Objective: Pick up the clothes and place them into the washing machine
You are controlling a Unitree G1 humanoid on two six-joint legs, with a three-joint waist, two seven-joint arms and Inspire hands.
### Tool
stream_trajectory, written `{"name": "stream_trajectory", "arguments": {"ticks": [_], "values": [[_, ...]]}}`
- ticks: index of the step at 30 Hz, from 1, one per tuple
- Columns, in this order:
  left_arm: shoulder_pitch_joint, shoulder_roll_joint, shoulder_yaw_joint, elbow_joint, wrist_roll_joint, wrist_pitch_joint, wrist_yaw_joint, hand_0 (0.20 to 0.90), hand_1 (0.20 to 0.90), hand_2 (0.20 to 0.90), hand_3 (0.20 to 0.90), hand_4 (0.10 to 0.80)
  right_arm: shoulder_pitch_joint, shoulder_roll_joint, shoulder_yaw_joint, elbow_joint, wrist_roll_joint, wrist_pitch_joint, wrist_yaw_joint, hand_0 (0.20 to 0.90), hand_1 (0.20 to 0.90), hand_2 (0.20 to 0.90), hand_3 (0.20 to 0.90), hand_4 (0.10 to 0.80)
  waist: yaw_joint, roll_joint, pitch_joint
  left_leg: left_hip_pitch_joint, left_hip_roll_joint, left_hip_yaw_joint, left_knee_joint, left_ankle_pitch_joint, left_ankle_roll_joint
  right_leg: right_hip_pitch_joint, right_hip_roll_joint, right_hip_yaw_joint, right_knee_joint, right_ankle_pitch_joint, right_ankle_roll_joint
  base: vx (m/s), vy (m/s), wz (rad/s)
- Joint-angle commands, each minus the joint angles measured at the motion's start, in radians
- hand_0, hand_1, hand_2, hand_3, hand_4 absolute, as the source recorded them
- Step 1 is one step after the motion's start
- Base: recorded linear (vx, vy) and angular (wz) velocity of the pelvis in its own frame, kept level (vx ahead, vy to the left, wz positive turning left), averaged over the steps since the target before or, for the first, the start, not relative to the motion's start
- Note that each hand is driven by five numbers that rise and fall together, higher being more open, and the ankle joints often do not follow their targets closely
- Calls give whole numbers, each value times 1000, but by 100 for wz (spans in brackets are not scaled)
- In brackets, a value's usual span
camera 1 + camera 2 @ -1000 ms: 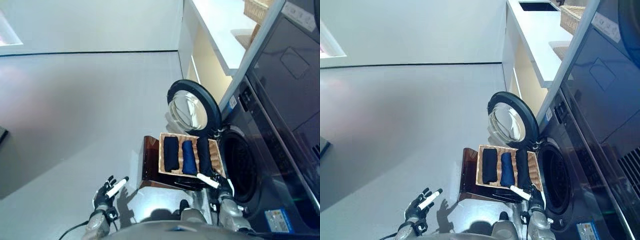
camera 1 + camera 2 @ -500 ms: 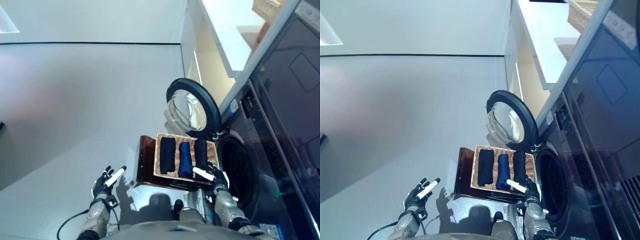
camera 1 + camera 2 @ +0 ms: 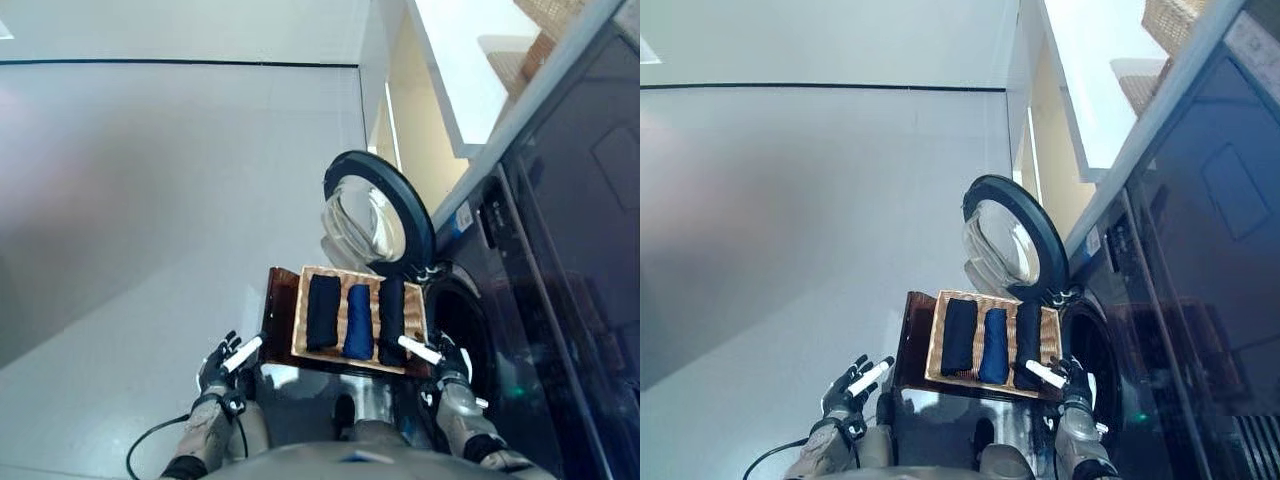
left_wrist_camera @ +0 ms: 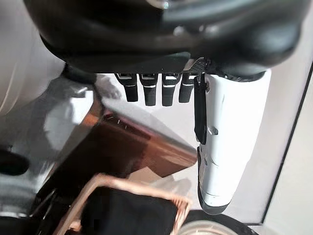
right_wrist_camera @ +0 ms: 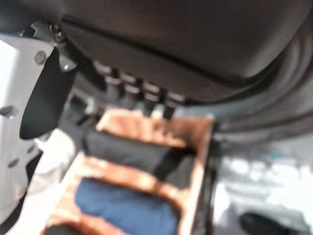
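Observation:
Three rolled clothes lie side by side in a wicker tray [image 3: 300, 340]: a black roll [image 3: 322, 311], a blue roll [image 3: 358, 321] and a dark roll [image 3: 391, 320]. The tray rests on a brown wooden stand [image 3: 276, 305] before the washing machine's round opening [image 3: 455, 320], whose door [image 3: 375, 222] is swung open. My right hand [image 3: 447, 361] hovers open at the tray's near right corner, beside the dark roll [image 5: 127, 152]. My left hand [image 3: 225, 360] hangs open left of the stand, holding nothing. The blue roll [image 5: 122, 208] shows past the right hand's fingers.
The dark washing machine front [image 3: 560, 300] fills the right side. A white counter [image 3: 460, 70] with a wicker basket [image 3: 1170, 20] runs beyond it. Grey floor [image 3: 150, 200] spreads to the left.
The view has shifted as the camera moved. My right hand has come closer to the tray's right corner; my left hand has drawn nearer the stand.

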Motion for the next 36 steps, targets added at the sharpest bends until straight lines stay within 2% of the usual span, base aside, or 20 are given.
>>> {"name": "stream_trajectory", "arguments": {"ticks": [1,5,9,12,14,16,19,23,24,26,29,30,31,32,34,36], "values": [[-45,60,43,-73,-5,-83,-2,900,900,900,900,800,-54,16,0,-38,3,-64,-3,900,900,900,900,800,31,-50,-58,-150,-70,28,152,-18,26,122,-122,26,64,-48,57,150,167,-22],[-81,83,55,-98,-1,-103,26,900,900,900,900,800,-98,34,25,-38,0,-57,-6,900,900,900,900,800,34,-56,-68,-147,-91,62,150,-37,47,90,-153,41,78,-10,77,85,144,-20],[-93,91,56,-98,10,-107,37,900,900,900,900,800,-104,33,24,-45,-11,-50,-8,900,900,900,900,800,31,-67,-73,-143,-116,66,133,-49,59,83,-170,32,80,25,95,67,95,3],[-89,85,52,-88,11,-103,32,900,900,900,900,800,-94,28,10,-53,-10,-51,-8,900,900,900,900,800,27,-81,-80,-148,-137,71,146,-66,67,87,-186,26,81,80,108,50,59,5],[-85,81,43,-88,15,-99,24,900,900,900,900,800,-79,19,-1,-74,-9,-54,-8,900,900,900,900,800,19,-87,-85,-155,-150,90,155,-69,74,87,-189,28,88,116,112,37,80,7],[-77,78,41,-92,16,-97,19,900,900,900,900,800,-72,17,-6,-85,-8,-53,-9,900,900,900,900,800,19,-88,-90,-154,-155,92,155,-72,79,85,-190,25,98,120,113,35,103,17],[-70,85,46,-98,12,-91,18,900,900,900,900,800,-82,24,4,-103,-14,-50,-9,900,900,900,900,800,17,-82,-77,-114,-173,88,153,-114,119,17,-206,5,271,156,102,23,175,2],[-57,93,81,-104,-5,-88,20,900,900,900,900,800,-107,43,29,-110,-18,-44,-5,900,900,900,900,800,25,-69,-43,-47,-173,107,136,-128,140,-27,-255,-101,375,204,90,18,132,-15],[-50,97,87,-105,-6,-87,17,900,900,900,900,800,-108,45,28,-108,-17,-43,-4,900,900,900,900,800,26,-67,-44,-34,-171,114,127,-130,140,-30,-270,-127,373,203,93,46,34,-11],[-47,103,97,-99,-9,-87,15,900,900,900,900,800,-117,46,26,-96,-18,-39,-6,900,900,900,900,800,24,-67,-43,-23,-165,112,116,-133,129,-35,-306,-143,328,212,100,40,-62,-5],[-47,105,100,-99,-15,-95,19,900,900,900,900,800,-124,46,27,-102,-14,-40,-4,900,900,900,900,800,6,-66,-33,-21,-149,87,119,-142,103,-69,-330,-117,227,207,110,59,-154,-2],[-56,106,100,-86,-11,-98,21,900,900,900,900,800,-129,46,24,-97,-11,-41,-5,900,900,900,900,800,-11,-81,-24,-10,-152,69,120,-158,88,-102,-334,-83,122,226,126,140,-193,-3],[-57,105,101,-81,-9,-99,22,900,900,900,900,800,-126,47,25,-100,-12,-41,-5,900,900,900,900,800,-17,-88,-19,1,-152,63,117,-166,81,-121,-336,-76,78,244,135,129,-155,-3],[-56,105,101,-81,-9,-99,22,900,900,900,900,800,-126,47,25,-100,-12,-41,-5,900,900,900,900,800,-16,-87,-18,3,-149,62,118,-169,80,-117,-333,-78,76,244,135,118,-101,-5],[-64,104,106,-66,-7,-97,25,900,900,900,900,800,-123,48,19,-109,-15,-38,-9,900,900,900,900,800,-31,-100,-7,40,-142,42,100,-186,60,-170,-349,-83,4,311,163,187,-164,13],[-63,102,106,-63,-6,-96,27,900,900,900,900,800,-118,49,18,-119,-17,-37,-10,900,900,900,900,800,-35,-102,-2,55,-135,34,95,-190,51,-181,-357,-77,-6,334,169,168,-157,24]]}}
